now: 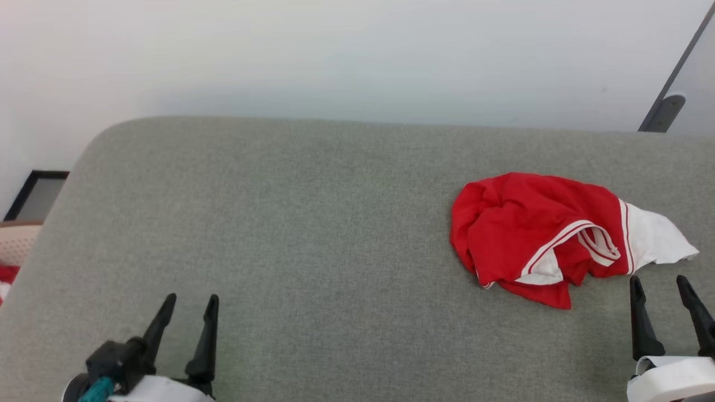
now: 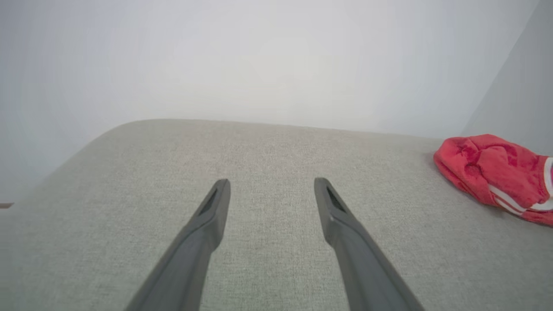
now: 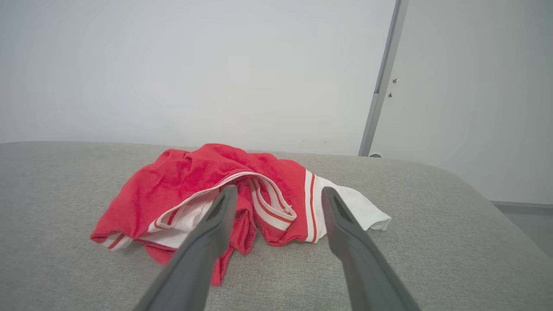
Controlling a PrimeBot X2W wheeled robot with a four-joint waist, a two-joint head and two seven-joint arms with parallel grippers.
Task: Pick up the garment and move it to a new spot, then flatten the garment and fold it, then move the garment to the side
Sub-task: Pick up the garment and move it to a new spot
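Note:
The garment (image 1: pixel 536 229), a red T-shirt with white sleeves and striped trim, lies crumpled on the right part of the grey cushioned surface (image 1: pixel 313 223). My right gripper (image 1: pixel 659 285) stands open just near of its white sleeve, nothing between the fingers. In the right wrist view the garment (image 3: pixel 181 190) lies right ahead of the open right gripper (image 3: pixel 278 194). My left gripper (image 1: pixel 191 302) is open at the lower left, far from the cloth. In the left wrist view the open left gripper (image 2: pixel 272 185) hovers over bare fabric, with the garment (image 2: pixel 488 168) at the right edge.
A white wall (image 1: pixel 357 56) runs behind the surface, with a grey vertical frame (image 1: pixel 670 95) at the far right. The surface's rounded left corner (image 1: pixel 111 134) drops off to the floor. A pale perforated basket (image 1: pixel 14 243) with red cloth sits beyond the left edge.

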